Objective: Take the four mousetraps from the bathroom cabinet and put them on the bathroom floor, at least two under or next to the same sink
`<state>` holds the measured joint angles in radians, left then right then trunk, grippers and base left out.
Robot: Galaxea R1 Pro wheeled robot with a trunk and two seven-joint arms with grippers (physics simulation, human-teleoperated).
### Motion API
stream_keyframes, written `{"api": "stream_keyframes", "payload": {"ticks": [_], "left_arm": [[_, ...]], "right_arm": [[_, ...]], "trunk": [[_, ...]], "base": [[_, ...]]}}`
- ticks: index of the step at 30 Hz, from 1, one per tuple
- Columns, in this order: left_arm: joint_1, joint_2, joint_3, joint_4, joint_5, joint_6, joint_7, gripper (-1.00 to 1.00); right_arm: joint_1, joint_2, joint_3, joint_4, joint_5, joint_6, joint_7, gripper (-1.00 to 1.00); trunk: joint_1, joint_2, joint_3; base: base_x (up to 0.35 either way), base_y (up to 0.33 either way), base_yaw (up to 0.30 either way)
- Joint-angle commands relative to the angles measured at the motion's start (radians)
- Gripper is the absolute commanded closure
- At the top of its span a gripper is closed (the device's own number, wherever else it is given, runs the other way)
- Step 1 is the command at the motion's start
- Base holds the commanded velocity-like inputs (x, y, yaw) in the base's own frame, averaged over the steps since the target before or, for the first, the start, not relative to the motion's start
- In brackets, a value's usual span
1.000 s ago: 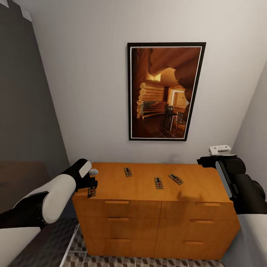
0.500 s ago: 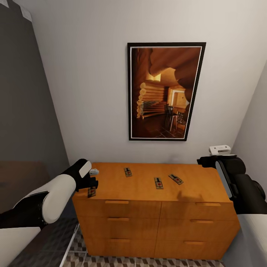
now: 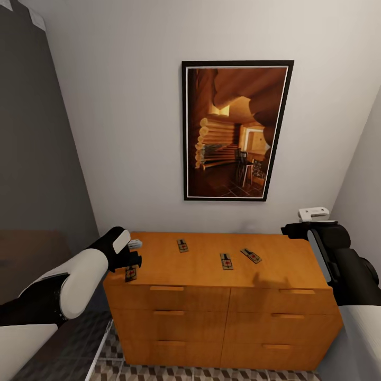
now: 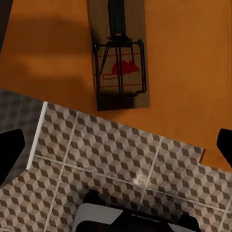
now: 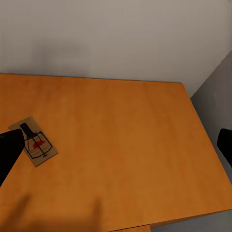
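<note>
Head view: I stood facing the cabinet [image 3: 222, 296], with four mousetraps [image 3: 226, 261] on or at its top.
Step in hand: pickup of the first trap, by my judgement; none lay on the bathroom floor [image 3: 159, 370] yet.
Trap positions: three lay flat on the cabinet top, well apart; the fourth trap [image 3: 130, 273] sat at the front left corner, just beside my left gripper [image 3: 133, 260].
Left wrist view: the corner trap [image 4: 120, 53] lay near the cabinet edge, with patterned floor tiles [image 4: 121, 164] below.
Left gripper: fingers spread wide, holding nothing; fingertips [image 4: 10, 147] stood apart at either side of the view and clear of the trap.
Right gripper: [image 5: 116, 145] fingers wide apart, empty, hovering over the right end of the cabinet top; one trap [image 5: 35, 141] lay near one fingertip.
Next move calls for: lowering the left gripper to straddle the corner trap, then closing on its thin board without pushing it over the edge.
Sink: out of sight here.
</note>
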<state>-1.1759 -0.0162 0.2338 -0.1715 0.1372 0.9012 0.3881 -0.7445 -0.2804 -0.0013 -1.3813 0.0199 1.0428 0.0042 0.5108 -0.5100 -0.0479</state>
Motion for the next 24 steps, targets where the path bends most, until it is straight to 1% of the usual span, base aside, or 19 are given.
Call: {"api": "stream_keyframes", "payload": {"ticks": [1,9,24], "left_arm": [[-0.001,0.0,0.004,-0.002,0.01,-0.002,0.009,-1.0],[-0.001,0.002,0.004,-0.001,0.01,-0.024,0.005,-1.0],[-0.001,0.002,0.004,0.0,0.01,-0.031,0.005,-1.0]], "right_arm": [[-0.001,0.0,0.001,-0.001,0.002,0.004,0.0,-1.0],[-0.001,0.0,0.001,-0.001,0.002,0.004,0.0,-1.0],[-0.001,0.0,0.001,-0.001,0.002,0.004,0.0,-1.0]], "trunk": [[0.001,-0.002,-0.002],[0.001,-0.002,-0.002],[0.001,-0.002,-0.002]], "base": [[0.0,0.0,0.0],[0.0,0.0,0.0],[0.0,0.0,0.0]]}}
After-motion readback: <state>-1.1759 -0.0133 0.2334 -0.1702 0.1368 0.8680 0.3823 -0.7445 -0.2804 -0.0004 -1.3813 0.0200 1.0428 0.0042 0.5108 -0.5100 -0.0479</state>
